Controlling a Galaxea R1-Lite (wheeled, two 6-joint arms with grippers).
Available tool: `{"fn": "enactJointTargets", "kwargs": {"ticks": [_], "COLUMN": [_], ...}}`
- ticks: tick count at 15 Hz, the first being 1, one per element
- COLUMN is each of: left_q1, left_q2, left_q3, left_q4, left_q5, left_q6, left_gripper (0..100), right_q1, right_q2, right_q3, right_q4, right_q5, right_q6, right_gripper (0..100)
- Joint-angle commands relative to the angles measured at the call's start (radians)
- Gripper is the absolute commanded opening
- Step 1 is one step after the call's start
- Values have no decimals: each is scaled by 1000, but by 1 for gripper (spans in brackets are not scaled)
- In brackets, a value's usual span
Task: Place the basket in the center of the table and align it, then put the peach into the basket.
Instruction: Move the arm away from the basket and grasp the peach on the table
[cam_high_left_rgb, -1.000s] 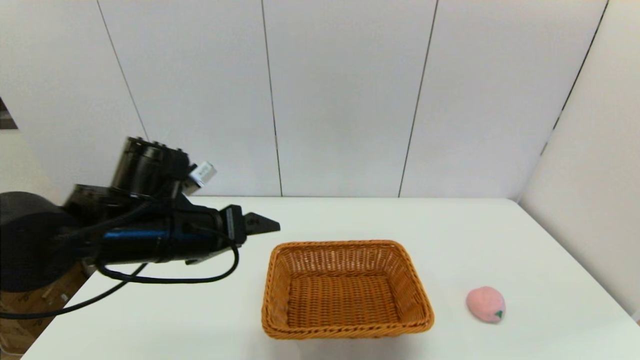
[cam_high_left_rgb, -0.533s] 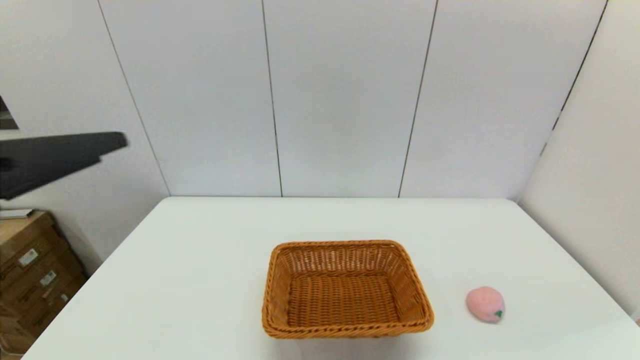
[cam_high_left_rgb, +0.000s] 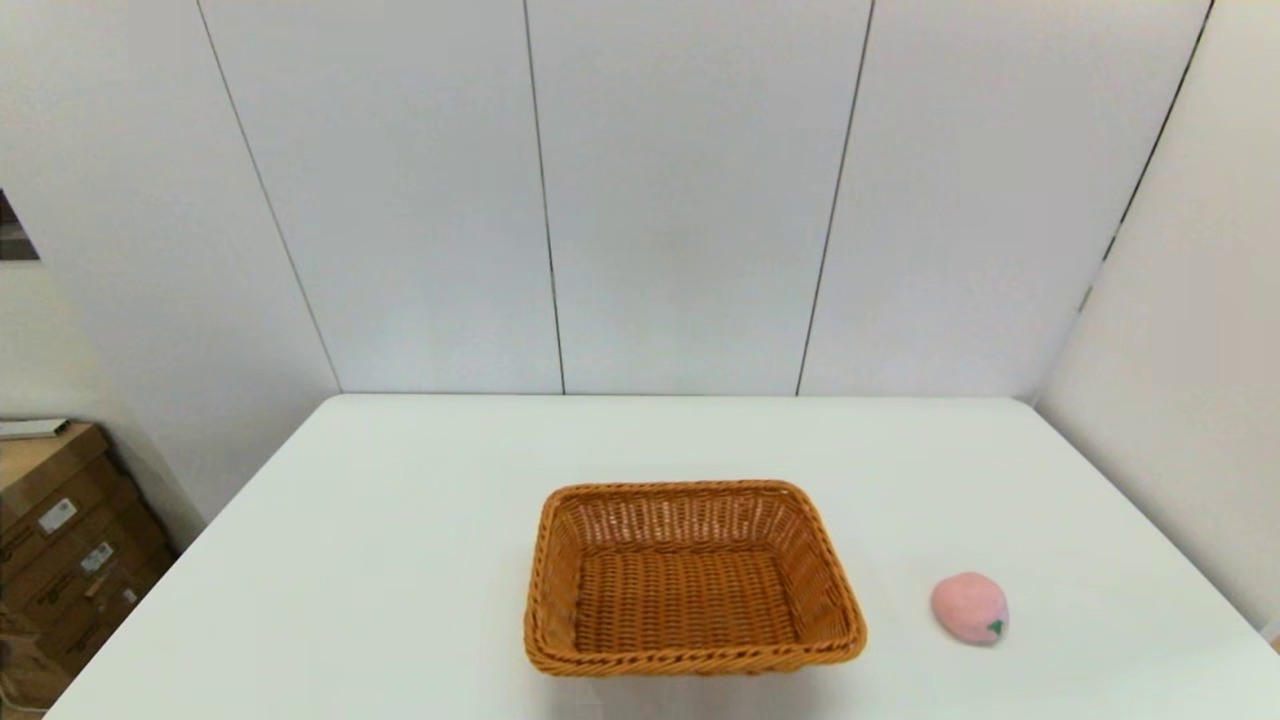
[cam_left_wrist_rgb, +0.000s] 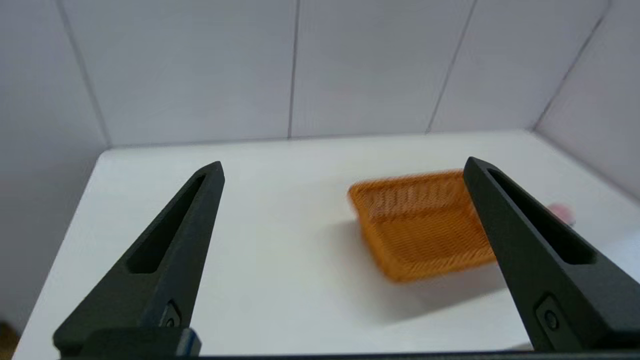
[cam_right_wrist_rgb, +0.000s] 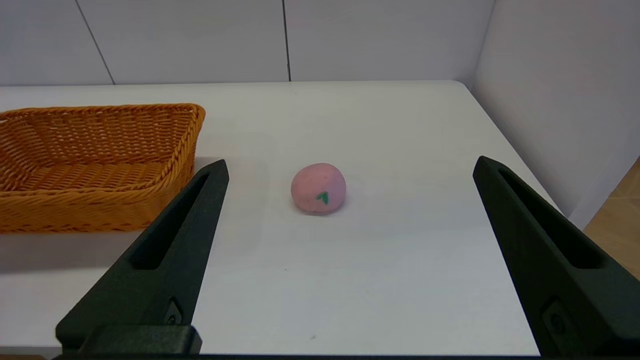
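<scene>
Basket is orange-brown, tight woven wicker pattern with a braided rim. Peach is pale pink with a small green leaf mark; table is plain white. Both grippers' fingers are matte black.

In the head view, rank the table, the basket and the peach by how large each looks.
1. the table, filling most of the lower half of the picture.
2. the basket, near the table's middle.
3. the peach, far smaller, lying to the basket's right.
</scene>
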Motion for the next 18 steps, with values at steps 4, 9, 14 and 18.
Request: {"fn": "enactJointTargets", "kwargs": {"ticks": [4, 9, 14, 18], "left_q1": [26, 26, 26, 26], "left_q2": [-370, -370, -370, -370], "left_q3": [401, 433, 433, 433], "left_q4": [-38, -50, -52, -50], "left_q5": [204, 282, 282, 282], "left_q6": [87, 77, 74, 75], "left_gripper": [100, 100, 100, 100], "right_q1": [0, -1, 13, 59], "right_q2": [3, 589, 1460, 1706], "right_q3": [-6, -288, -368, -362], "right_q4": [8, 185, -127, -328], "right_q5": [-2, -8, -19, -77], "right_q6": [-13, -31, -97, -75], "right_gripper": [100, 100, 100, 100]}}
